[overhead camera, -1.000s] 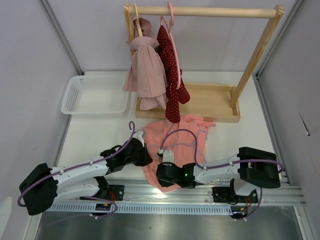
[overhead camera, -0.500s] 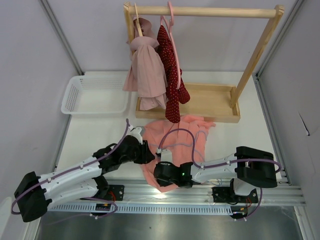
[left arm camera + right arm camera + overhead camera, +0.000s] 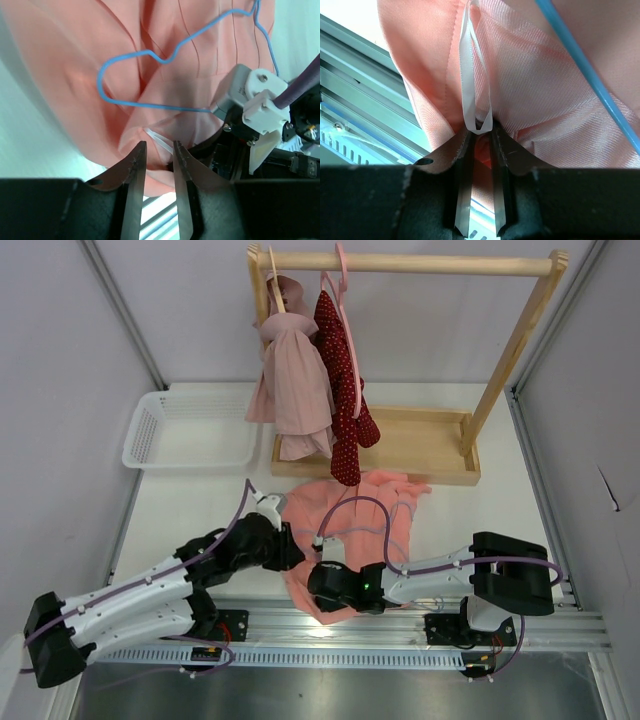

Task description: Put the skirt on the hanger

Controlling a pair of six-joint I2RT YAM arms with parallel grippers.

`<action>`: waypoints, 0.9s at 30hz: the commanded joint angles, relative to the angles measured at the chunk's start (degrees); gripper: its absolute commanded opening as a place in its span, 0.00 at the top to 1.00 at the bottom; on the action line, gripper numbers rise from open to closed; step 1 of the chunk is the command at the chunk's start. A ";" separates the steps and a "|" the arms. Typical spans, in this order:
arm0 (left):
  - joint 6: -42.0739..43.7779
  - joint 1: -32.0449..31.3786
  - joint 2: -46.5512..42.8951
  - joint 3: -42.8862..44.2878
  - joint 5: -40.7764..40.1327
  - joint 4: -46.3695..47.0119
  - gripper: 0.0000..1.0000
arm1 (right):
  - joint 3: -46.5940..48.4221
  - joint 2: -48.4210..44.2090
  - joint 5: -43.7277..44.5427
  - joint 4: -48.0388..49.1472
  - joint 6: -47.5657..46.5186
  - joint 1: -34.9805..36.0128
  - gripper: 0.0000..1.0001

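Right claw pinching skirt, hanger atop, rack behind

grey panel walls, white table. wooden clothes rack at back, white slotted basket back-left, aluminium rail along near edge.

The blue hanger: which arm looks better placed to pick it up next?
Probably left: the left gripper, jaws parted and empty, hovers beside the hanger on the skirt; the right gripper pinches the skirt's edge.
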 commanded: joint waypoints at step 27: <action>-11.92 -10.20 15.60 -1.50 -3.86 9.85 0.56 | 0.93 -2.91 3.81 -3.95 1.16 -0.48 0.79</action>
